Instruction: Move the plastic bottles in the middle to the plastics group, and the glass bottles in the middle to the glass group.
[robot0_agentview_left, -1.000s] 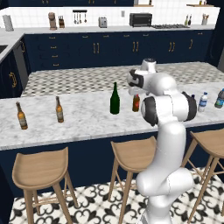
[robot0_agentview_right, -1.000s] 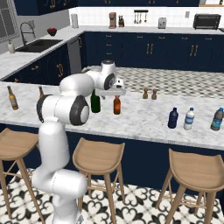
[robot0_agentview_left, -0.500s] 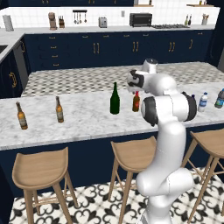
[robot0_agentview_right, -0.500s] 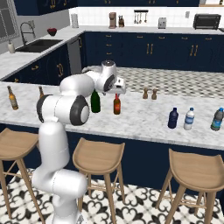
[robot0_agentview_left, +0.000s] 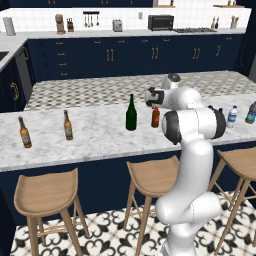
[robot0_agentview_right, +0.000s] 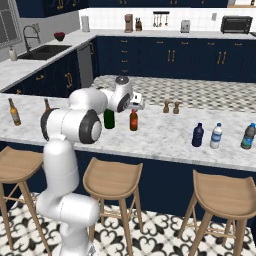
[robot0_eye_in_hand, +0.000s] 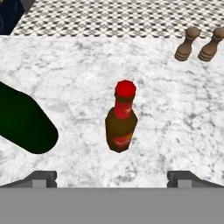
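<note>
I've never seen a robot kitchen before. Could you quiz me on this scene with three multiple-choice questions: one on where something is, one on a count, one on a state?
1. Where does the red-topped bottle stand?
A. On a stool
B. On the marble counter, beside the green wine bottle
C. In the sink

2. How many amber beer bottles stand at the counter's left end?
A. Two
B. Four
C. None

3. What is the end effector doing?
A. Clamped on the green bottle
B. Open above the red-topped bottle
C. Holding a cup

Answers:
1 B: both base views show them side by side.
2 A: the left base view shows a pair.
3 B: the hand view shows fingertips spread wide, the bottle untouched.
</note>
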